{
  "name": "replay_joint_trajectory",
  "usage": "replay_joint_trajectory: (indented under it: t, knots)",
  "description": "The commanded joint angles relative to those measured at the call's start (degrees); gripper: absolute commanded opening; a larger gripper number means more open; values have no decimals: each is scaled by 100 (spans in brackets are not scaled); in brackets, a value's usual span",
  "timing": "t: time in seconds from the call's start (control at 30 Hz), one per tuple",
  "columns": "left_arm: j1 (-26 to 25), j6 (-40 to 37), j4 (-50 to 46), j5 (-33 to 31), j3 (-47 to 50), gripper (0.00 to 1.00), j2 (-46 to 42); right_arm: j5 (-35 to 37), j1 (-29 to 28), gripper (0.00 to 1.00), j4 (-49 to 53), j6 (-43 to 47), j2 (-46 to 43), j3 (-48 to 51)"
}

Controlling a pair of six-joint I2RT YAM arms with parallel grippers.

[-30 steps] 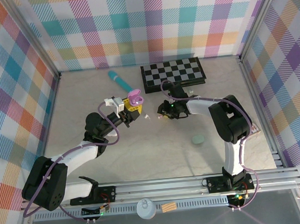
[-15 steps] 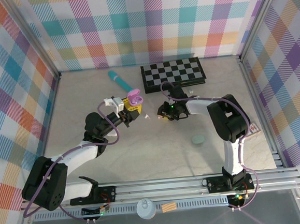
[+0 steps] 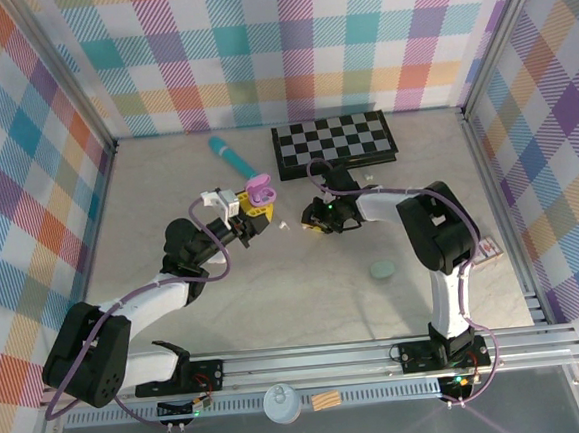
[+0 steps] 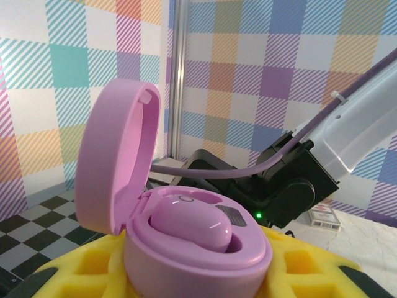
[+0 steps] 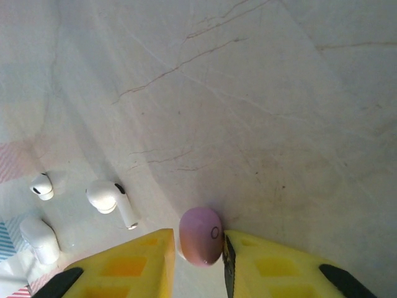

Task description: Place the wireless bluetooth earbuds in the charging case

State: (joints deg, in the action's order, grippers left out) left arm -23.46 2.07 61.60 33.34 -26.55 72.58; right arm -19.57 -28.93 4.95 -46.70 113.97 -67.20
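The right jaws are open around a small pink-purple oval earbud (image 5: 200,236), its long axis pointing out along them. Several white plastic earbuds (image 5: 110,200) lie near it; the left jaws grip the open pink case (image 4: 192,264).

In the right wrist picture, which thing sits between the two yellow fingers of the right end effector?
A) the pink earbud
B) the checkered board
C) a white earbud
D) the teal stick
A: the pink earbud sits between the yellow fingers of the right end effector, while the white earbuds lie apart from it on the table.
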Motion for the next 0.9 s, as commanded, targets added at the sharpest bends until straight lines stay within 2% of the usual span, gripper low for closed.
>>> replay_joint_trajectory:
  t: [0.0,0.37,0.53,0.63,0.7,0.87]
  knots:
    - [52,-32,309,30,62,26,-88,-34,-43,28,-46,99,160,-179]
    - [52,-63,242,16,71,26,-156,-53,-40,24,-104,95,213,-268]
    - [52,-61,244,14,71,26,-155,-64,-36,20,-101,90,265,-284]
    - [52,-61,231,12,77,26,-162,-48,-36,21,-79,100,257,-285]
    - [52,-64,221,14,79,26,-158,-21,-36,27,-56,117,233,-281]
    - [52,-59,218,6,75,26,-154,-51,-30,27,-258,97,152,-194]
